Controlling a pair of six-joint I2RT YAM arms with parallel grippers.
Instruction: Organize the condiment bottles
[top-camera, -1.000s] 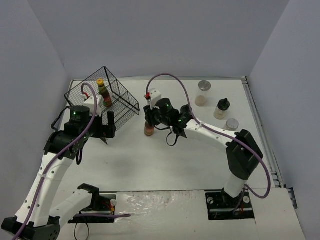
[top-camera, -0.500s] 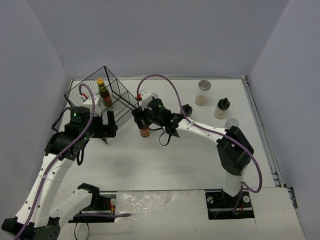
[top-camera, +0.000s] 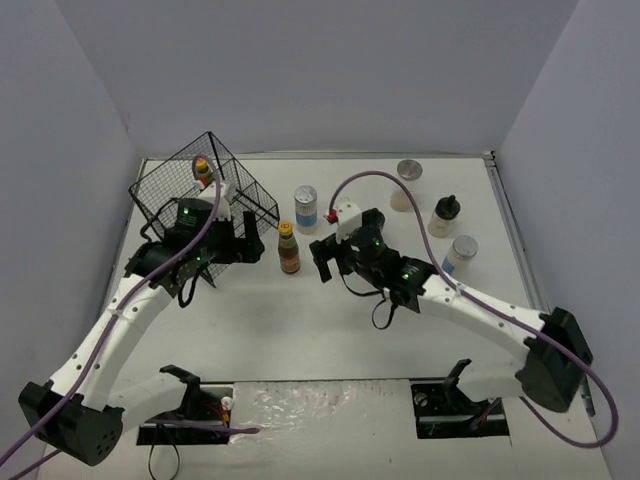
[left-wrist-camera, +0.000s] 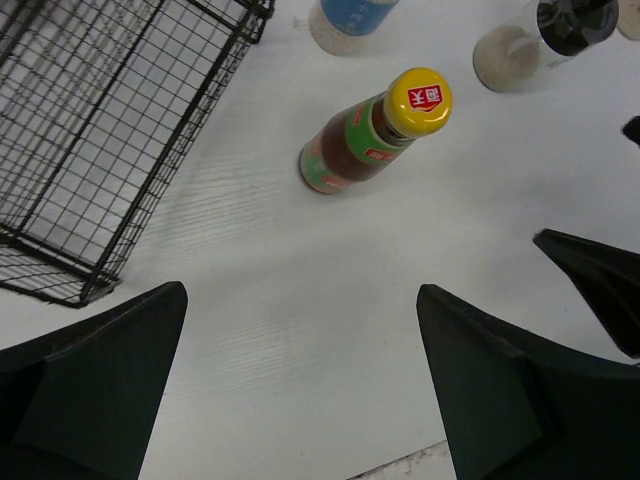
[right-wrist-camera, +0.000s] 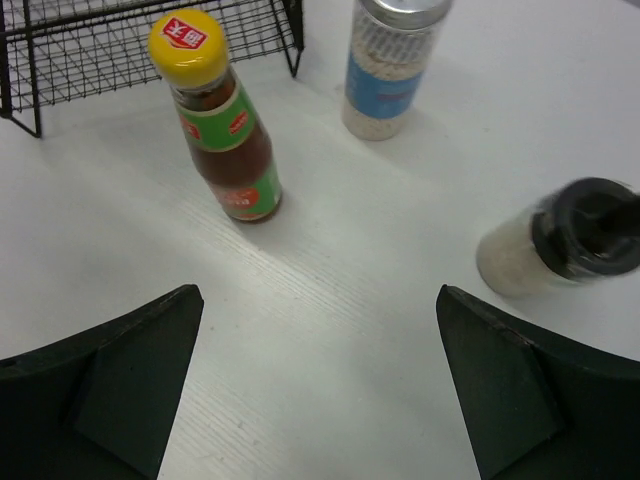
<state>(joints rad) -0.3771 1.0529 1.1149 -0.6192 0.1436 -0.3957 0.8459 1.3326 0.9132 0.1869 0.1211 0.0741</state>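
We see the left gripper (left-wrist-camera: 300, 300) with its 2 fingers spread wide and nothing between them. It hangs over bare table (top-camera: 300, 330), just to the right of the black wire basket (top-camera: 165, 185). The right gripper (right-wrist-camera: 318, 300) is also fully spread and has hold of nothing.

Between the 2 grippers stands 1 dark red sauce bottle (top-camera: 289, 250), upright on the table with its yellow cap on, green label and red band showing. It is free of both grippers. It stands near the basket's right-hand corner but does not touch it. A 2nd sauce bottle (top-camera: 203, 172) shows inside the basket, partly behind the left arm.

Just beyond the standing sauce bottle, a little to its right, we find 1 silver-lidded jar (top-camera: 306, 207) with a blue label and pale contents, upright and apart from the bottle. In the right wrist view a black-capped shaker (right-wrist-camera: 565, 245) stands to the right of that gripper's open fingers. It is slightly blurred, and in the top view the right arm covers it.

At the far right of the table we count 3 more. A silver-lidded jar by the back edge (top-camera: 405, 185) comes 1st, then a 2nd black-capped shaker (top-camera: 445, 215) nearer and to its right. A blue-labelled jar (top-camera: 461, 250) is nearer still. These 3 stand close together, none touching, and well apart from the basket.
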